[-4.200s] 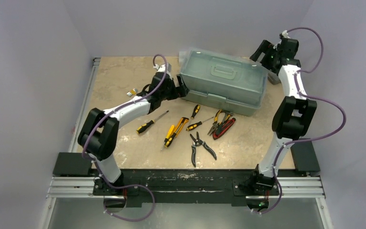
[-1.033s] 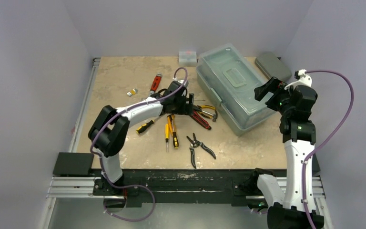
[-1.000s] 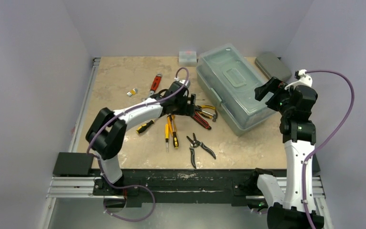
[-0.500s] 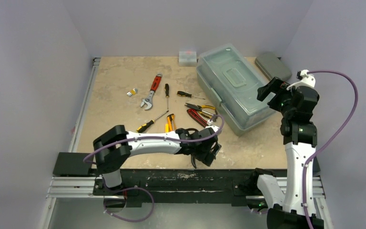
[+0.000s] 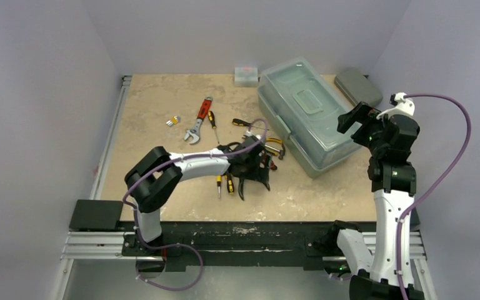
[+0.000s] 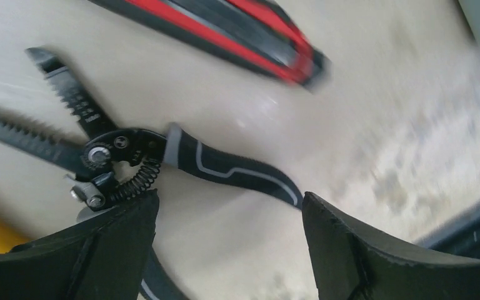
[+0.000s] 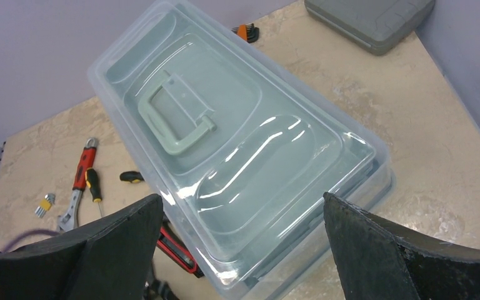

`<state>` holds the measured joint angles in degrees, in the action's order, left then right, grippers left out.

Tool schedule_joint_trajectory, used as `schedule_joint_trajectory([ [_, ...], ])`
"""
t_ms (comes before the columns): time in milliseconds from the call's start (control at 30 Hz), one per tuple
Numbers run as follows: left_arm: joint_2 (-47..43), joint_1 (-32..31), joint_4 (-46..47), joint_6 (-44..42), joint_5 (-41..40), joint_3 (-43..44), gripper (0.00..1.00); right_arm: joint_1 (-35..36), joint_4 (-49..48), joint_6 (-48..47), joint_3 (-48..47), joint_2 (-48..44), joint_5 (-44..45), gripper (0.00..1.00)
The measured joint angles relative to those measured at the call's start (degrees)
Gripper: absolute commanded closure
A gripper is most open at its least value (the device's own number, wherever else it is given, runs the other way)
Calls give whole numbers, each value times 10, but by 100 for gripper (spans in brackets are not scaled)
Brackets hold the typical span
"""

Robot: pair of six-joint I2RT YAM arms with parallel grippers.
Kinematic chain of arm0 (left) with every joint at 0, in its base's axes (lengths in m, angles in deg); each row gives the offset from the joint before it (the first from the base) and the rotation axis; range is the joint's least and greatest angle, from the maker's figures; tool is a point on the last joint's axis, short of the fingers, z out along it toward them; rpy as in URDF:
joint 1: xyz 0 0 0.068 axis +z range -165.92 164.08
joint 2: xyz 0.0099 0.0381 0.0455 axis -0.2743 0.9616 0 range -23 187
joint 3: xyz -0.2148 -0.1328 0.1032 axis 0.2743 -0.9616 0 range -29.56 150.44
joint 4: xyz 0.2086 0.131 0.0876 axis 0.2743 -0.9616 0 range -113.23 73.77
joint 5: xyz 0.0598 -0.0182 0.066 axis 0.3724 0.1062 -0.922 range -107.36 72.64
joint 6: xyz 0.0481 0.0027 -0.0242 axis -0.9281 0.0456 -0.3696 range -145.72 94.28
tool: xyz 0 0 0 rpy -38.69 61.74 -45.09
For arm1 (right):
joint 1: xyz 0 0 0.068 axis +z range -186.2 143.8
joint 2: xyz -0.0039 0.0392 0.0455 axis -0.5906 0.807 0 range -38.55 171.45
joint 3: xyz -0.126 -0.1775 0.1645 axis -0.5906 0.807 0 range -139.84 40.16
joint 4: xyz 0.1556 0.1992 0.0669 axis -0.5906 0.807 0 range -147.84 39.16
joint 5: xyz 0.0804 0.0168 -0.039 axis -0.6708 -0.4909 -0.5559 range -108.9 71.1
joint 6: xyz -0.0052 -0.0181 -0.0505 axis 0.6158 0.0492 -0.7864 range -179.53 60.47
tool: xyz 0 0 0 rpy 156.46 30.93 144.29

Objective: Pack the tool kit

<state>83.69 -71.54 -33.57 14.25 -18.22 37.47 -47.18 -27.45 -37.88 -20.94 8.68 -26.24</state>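
Observation:
The sage-green toolbox (image 5: 305,112) lies on the table at the right with its translucent lid shut and its handle (image 7: 176,120) on top. Loose tools are spread to its left. My left gripper (image 5: 256,174) hangs open low over the black spring pliers (image 6: 228,170). One handle lies between the fingers and the other runs under the left finger (image 6: 109,247). A red-and-black utility knife lies just beyond. My right gripper (image 5: 354,119) stands open above the toolbox's (image 7: 244,144) near right corner, holding nothing.
A red-handled wrench (image 5: 198,119), two black-and-yellow screwdrivers (image 5: 244,123), yellow-handled pliers (image 5: 275,145) and yellow screwdrivers (image 5: 222,182) lie mid-table. Small bits (image 5: 174,121) sit further left. A white box (image 5: 246,75) and a grey case (image 5: 357,86) stand at the back.
My left arm has swung from the table's front edge back to the middle of the tools, low over the black pliers. The right arm has risen and moved toward the front.

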Motion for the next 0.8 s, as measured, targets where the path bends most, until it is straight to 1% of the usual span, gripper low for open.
schedule_joint_trajectory([
  [133, -1, 101, 14, 5, -17, -4, 15, 0, -3, 0, 5, 5, 2, 1],
  [167, -1, 130, 17, 5, -22, -4, 13, 0, -6, 1, 7, 15, 1, 1],
  [200, 0, 152, 17, 5, -28, -3, 14, 0, -8, 2, 7, 25, 2, 1],
  [300, 4, 194, -2, 3, -60, 10, 14, 0, -19, 4, 7, 62, 9, 1],
  [400, 9, 209, -40, -5, -87, 27, 15, 0, -25, 1, 2, 124, 26, 1],
  [500, 6, 207, -66, -17, -88, 37, 15, 0, -30, -8, -40, 193, 38, 1],
  [567, -8, 205, -71, -24, -71, 33, 15, 0, -28, -16, -72, 234, 38, 1],
  [667, -59, 203, -54, -35, -19, 3, 15, -5, -23, -30, -111, 287, 27, 1],
  [800, -139, 202, -14, -36, 54, -31, 15, -23, -23, -49, -134, 342, -25, 2],
])
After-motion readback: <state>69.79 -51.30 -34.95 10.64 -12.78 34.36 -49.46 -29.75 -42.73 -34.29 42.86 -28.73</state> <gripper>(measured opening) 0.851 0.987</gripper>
